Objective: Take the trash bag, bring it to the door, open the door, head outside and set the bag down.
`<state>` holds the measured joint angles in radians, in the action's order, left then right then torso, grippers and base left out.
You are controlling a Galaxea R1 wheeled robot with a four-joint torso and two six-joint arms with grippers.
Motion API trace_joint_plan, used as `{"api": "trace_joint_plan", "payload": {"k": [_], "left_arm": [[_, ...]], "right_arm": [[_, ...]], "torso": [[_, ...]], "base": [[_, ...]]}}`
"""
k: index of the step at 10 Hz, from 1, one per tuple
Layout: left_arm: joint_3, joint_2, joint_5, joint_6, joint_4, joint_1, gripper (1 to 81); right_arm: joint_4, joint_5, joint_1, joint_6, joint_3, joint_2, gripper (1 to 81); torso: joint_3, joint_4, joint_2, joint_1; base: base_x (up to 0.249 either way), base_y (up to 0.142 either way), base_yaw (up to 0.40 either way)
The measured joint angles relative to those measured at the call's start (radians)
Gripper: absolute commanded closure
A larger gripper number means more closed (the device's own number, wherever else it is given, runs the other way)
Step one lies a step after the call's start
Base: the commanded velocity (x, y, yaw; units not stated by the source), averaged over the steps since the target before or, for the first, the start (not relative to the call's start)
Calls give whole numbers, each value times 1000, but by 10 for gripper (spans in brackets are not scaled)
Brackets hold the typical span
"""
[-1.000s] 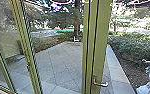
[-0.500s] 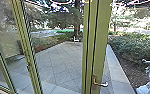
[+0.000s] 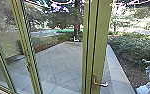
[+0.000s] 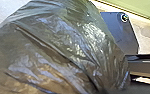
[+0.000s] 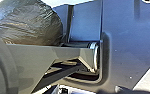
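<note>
Opening step (my judgement) at the door point(image 3: 102, 45): the next move needs the handle point(image 3: 101, 84) within reach, trash bag point(image 4: 53, 47) clear; either end effector's grip I cannot tell.

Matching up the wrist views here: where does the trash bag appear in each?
Left wrist view: the trash bag is large, partly covering the dark plate.
Right wrist view: the trash bag is partly hidden behind the jointed bar.
Shared landmark: the robot's dark plate.

right wrist view | jointed bar point(image 5: 43, 55) beside dark plate point(image 5: 126, 42) | seemingly bent
</note>
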<state>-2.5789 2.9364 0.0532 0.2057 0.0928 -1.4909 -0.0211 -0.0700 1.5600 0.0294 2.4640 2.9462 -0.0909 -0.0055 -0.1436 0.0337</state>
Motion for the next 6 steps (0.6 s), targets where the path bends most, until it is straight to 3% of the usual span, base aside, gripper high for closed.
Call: {"api": "trace_joint_plan", "payload": {"k": [3,6], "left_arm": [[110,-79,12,-1,5,0,811],[193,-159,26,-2,40,0,811]], "right_arm": [[0,19,0,0,-200,-124,10],[0,26,12,-1,-367,-266,10]], "torso": [[0,0,0,0],[0,0,0,0]], "base": [[0,0,0],[0,0,0]]}}
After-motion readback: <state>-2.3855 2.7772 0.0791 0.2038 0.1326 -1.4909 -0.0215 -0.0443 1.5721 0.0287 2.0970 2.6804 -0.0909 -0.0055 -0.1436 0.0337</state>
